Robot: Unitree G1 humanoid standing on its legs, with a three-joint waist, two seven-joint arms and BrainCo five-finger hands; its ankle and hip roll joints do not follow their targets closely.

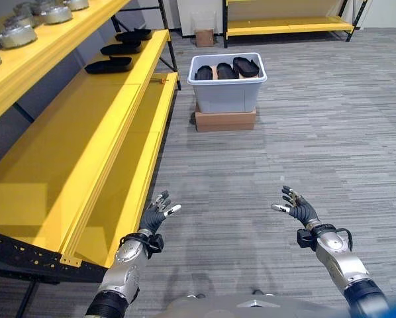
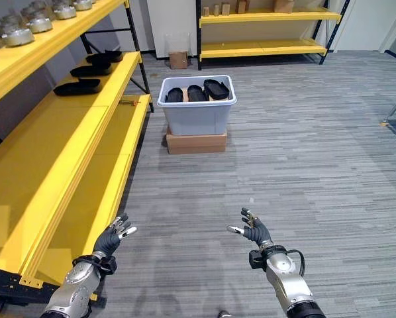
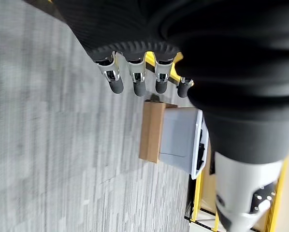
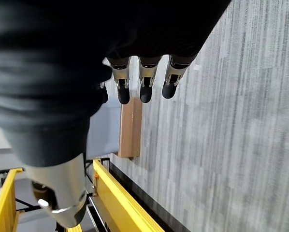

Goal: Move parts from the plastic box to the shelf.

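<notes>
Three tiers of a long yellow shelf [image 1: 85,152] run down the robot's left side, and everything else can be placed from it. On the shelf's middle tier, toward the far end, three black parts [image 1: 109,65] lie in a row, one behind the other, apart from each other. On the tier above them sit round silver metal parts [image 1: 16,34], lined up along the edge. Just off the shelf's far end, out on the grey carpet, stands the plastic box [image 1: 227,93], pale grey and open-topped, resting on a flat cardboard box [image 1: 225,120]. Three more black parts in the box [image 1: 246,66] stand side by side in it, leaning against brown card. A second yellow rack [image 2: 271,30] lines the back wall, well beyond the box. Close against the shelf's near end, beside its lower tier, the left hand [image 1: 157,215] hangs in the air with fingers spread and relaxed, holding nothing. Well away from the shelf, out over bare carpet, the right hand [image 1: 296,207] is likewise released, fingers loosely straight and thumb apart, grasping nothing.
</notes>
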